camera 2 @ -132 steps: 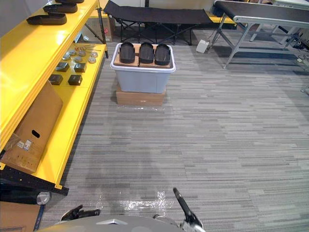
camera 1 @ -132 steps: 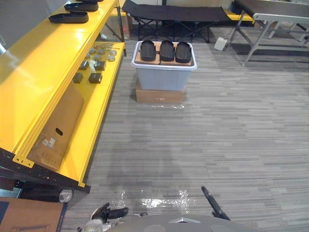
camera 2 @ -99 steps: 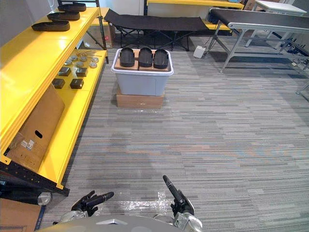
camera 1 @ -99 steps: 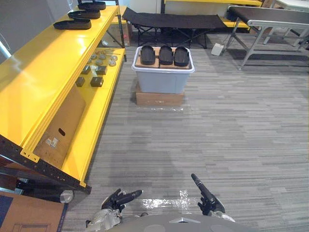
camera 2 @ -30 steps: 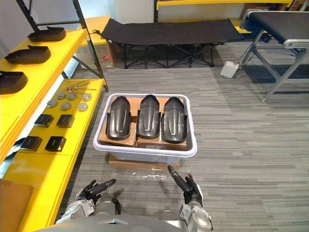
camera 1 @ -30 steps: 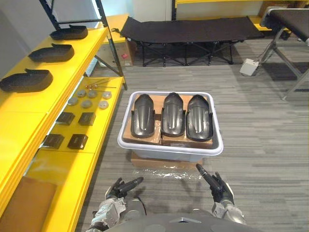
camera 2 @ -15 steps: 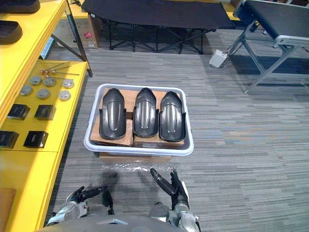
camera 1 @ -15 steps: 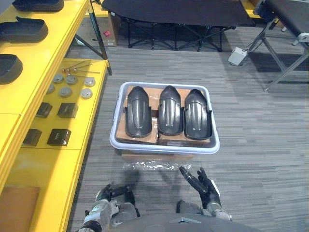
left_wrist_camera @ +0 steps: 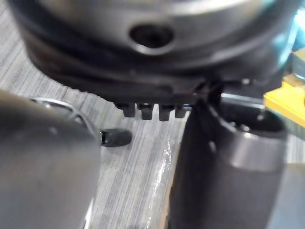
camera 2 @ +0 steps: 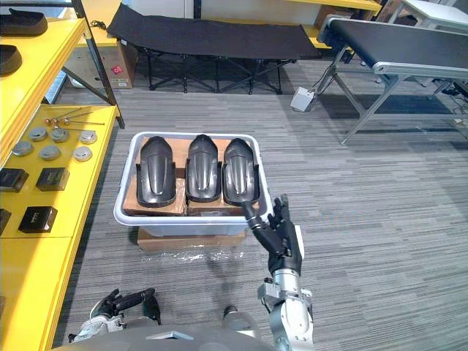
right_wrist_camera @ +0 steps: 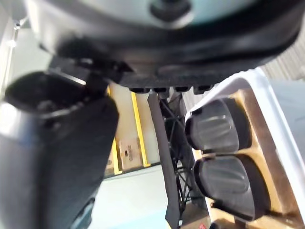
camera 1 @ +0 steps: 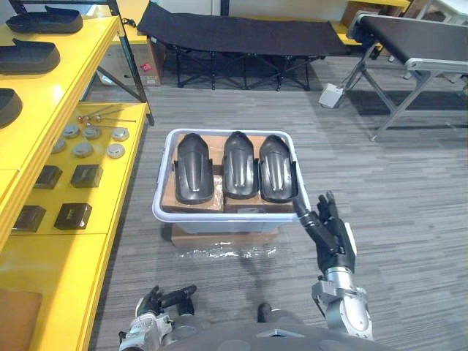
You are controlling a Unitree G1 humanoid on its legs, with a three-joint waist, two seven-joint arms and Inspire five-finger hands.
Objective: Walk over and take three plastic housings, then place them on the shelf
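Nearest, the left hand (camera 1: 151, 307) hangs low above the grey carpet (camera 1: 409, 219), its fingers loosely straight and holding nothing. The left wrist view adds the carpet from close and a yellow corner of the shelf (left_wrist_camera: 286, 100).

The right hand (camera 1: 330, 230) is raised at the near right corner of the white tub (camera 1: 162, 212). Its fingers are spread apart and empty, and one fingertip reaches just over that corner's rim.

The tub stands on a flat cardboard box (camera 1: 219, 235). Inside, on brown cardboard, lie the three plastic housings side by side: left housing (camera 1: 193, 175), middle housing (camera 1: 239, 172) and right housing (camera 1: 276, 175). Each is glossy black and long, rounded at the far end, with a raised spine down the middle. The right wrist view gives a closer look at two of them (right_wrist_camera: 217, 129) against the tub's rim, showing fine ridges across their tops.

On the shelf's lower level sit small black boxes (camera 1: 73, 216) and round metal discs (camera 1: 93, 131). Its upper level carries more black housings (camera 1: 29, 55).

Farthest stand a black folding cot (camera 1: 234, 36) and a metal-legged conveyor (camera 1: 409, 36).
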